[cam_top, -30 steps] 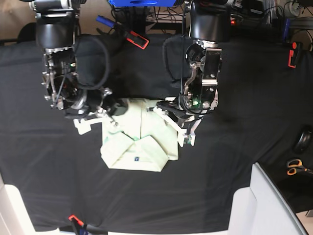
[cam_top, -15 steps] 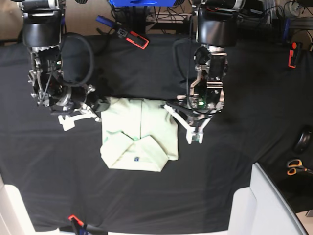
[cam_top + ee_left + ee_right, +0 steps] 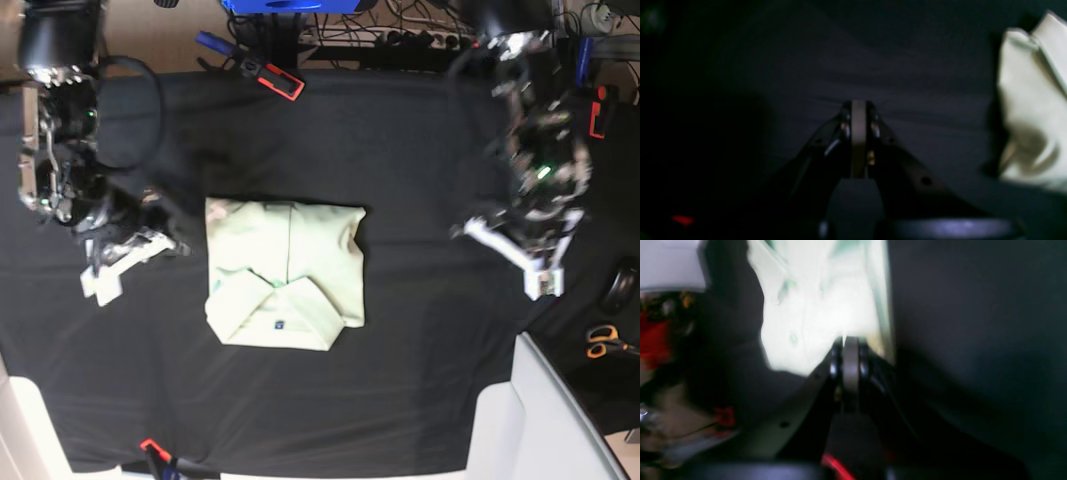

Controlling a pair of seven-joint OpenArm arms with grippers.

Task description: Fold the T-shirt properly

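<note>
Here, folded T-shirt [image 3: 285,275], black cloth [image 3: 420,150]

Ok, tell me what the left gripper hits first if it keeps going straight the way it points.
Probably only the black cloth. The shut left gripper points over bare cloth, and the T-shirt lies off to one side, out of that line; depth is unclear.

Orange-handled scissors [image 3: 606,342] lie at the black cloth's [image 3: 420,150] right edge.
</note>
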